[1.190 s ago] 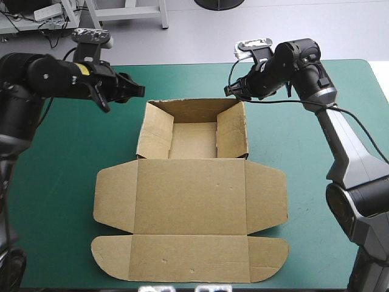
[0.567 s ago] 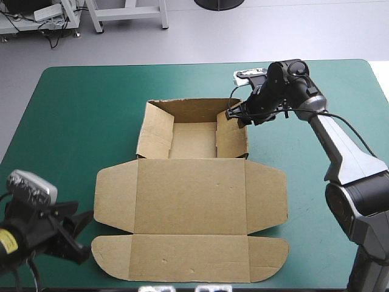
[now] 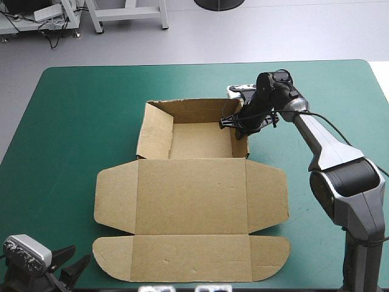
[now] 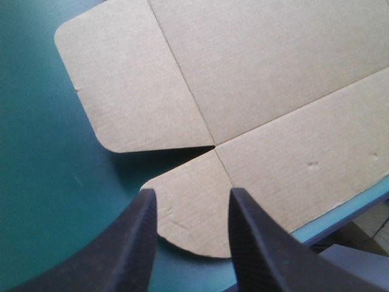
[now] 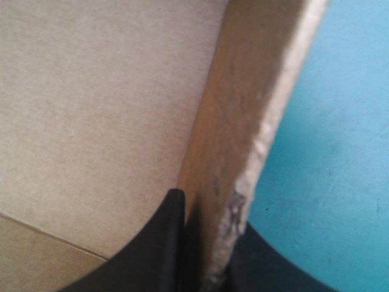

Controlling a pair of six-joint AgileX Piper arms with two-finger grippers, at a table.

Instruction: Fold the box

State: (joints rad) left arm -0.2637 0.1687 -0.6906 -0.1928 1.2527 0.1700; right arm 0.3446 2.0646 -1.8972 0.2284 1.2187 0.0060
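Count: one box point(image 3: 191, 201), two grippers. The box lies on the table point(image 3: 73, 121) as an open tray point(image 3: 193, 141) with the lid point(image 3: 191, 198) flat.

The right gripper point(image 3: 230, 121) is clamped on the tray's right wall point(image 5: 243, 121). One finger is inside the tray and the other outside it. The tray holds only that finger.

The left gripper point(image 4: 193, 191) has its fingers apart and grips nothing. The lid's rounded corner flap point(image 4: 194, 213) lies ahead of and under its fingertips. The tray is well apart from it, far ahead.
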